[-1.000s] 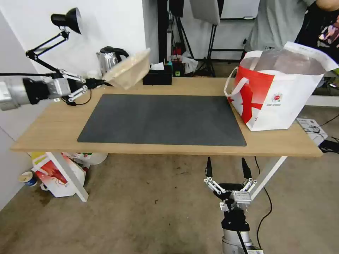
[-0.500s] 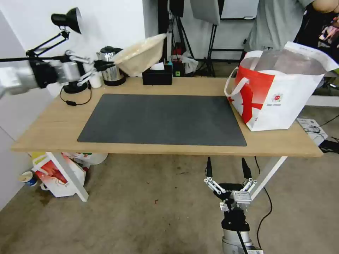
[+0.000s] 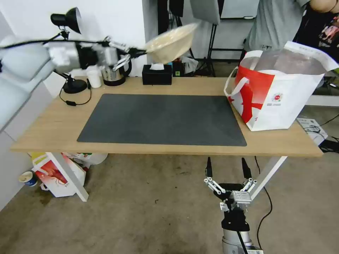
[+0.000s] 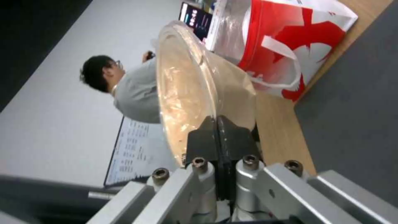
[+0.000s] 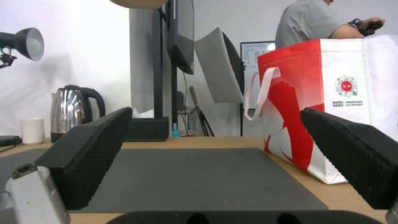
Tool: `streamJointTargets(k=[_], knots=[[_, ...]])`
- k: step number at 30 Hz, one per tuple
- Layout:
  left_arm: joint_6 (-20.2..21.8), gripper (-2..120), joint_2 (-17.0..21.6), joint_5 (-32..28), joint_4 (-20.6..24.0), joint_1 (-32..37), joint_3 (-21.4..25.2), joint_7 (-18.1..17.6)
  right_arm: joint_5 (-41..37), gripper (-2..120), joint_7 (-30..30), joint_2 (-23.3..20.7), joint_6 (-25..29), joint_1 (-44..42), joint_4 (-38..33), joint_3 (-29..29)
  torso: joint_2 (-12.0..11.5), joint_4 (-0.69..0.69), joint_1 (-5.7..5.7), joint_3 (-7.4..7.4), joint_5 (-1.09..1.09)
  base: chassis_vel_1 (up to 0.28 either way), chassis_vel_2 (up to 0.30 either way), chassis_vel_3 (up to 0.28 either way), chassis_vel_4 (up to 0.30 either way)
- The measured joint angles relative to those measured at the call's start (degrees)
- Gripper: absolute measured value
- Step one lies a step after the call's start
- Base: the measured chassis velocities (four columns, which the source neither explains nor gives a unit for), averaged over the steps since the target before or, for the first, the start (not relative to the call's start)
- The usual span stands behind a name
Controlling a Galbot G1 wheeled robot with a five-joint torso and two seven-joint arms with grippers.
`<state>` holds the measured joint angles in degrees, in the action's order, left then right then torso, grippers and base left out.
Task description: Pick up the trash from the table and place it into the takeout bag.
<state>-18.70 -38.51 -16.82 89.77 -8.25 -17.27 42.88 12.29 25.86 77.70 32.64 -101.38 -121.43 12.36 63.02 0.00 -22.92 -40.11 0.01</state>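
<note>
Left arm has swung the beige oval bowl [image 3: 171, 41] up and rightward over the last second: it was low by the steel kettle [image 3: 113, 72], now it's high above the back edge of the table [image 3: 56, 130], over the black tissue box [image 3: 157, 74] and roughly a third of the way toward the takeout bag [image 3: 279, 91]. Left gripper [image 3: 136, 53] jaws are clamped tight on the bowl's rim; the left wrist view shows the two black pads [image 4: 217, 137] pressed together on the thin edge, bowl tilted with its opening facing sideways. Bowl looks empty apart from some residue, so tilt shouldn't spill much. Bag stands upright at the right end of the table, mouth open, silvery lining visible, well apart from the bowl. The dark grey mat [image 3: 162, 120] carries no other trash, so my read is this bowl is the last piece and the task is in its final carry. Remaining: more rightward travel, then release above the bag mouth. Rim pinch on a flimsy bowl is the risk: could flex or slip during the swing. Right gripper [image 3: 227, 168] parked below the front table edge, jaws spread wide, idle
</note>
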Motion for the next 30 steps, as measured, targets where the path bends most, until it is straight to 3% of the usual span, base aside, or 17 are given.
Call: streamJointTargets(k=[8, 10, 20, 30], knots=[[-1.52, 0, -6.7, 1.96, -5.68, -4.93, -4.33, 1.21, 0.0, 100, 0.01, 0.0, 0.0, 0.0, 0.0, 0.0, 0.0, 0.01, 0.0, 0.01, 0.0, 0.0, 0.0, 0.0, 0.0], [-1.93, 0, -10.39, 2.89, -8.27, -6.24, -5.63, 1.33, 0.0, 100, 0.0, 0.0, 0.0, 0.0, 0.0, 0.0, 0.0, 0.0, 0.0, 0.0, 0.01, 0.0, 0.0, 0.0, 0.0], [-2.3, 0, -18.37, 4.54, -12.53, -7.73, -8.54, 1.47, 0.0, 100, 0.0, 0.0, 0.0, 0.0, 0.0, 0.0, 0.0, 0.0, 0.0, 0.0, 0.01, 0.0, 0.0, 0.0, 0.0], [-4.39, 0, -29.01, 7.29, -20.96, -9.91, -10.17, 2.75, 0.0, 100, 0.0, 0.0, 0.0, 0.0, 0.0, 0.0, 0.0, 0.0, 0.0, 0.0, 0.0, 0.0, 0.0, 0.0, 0.0]])
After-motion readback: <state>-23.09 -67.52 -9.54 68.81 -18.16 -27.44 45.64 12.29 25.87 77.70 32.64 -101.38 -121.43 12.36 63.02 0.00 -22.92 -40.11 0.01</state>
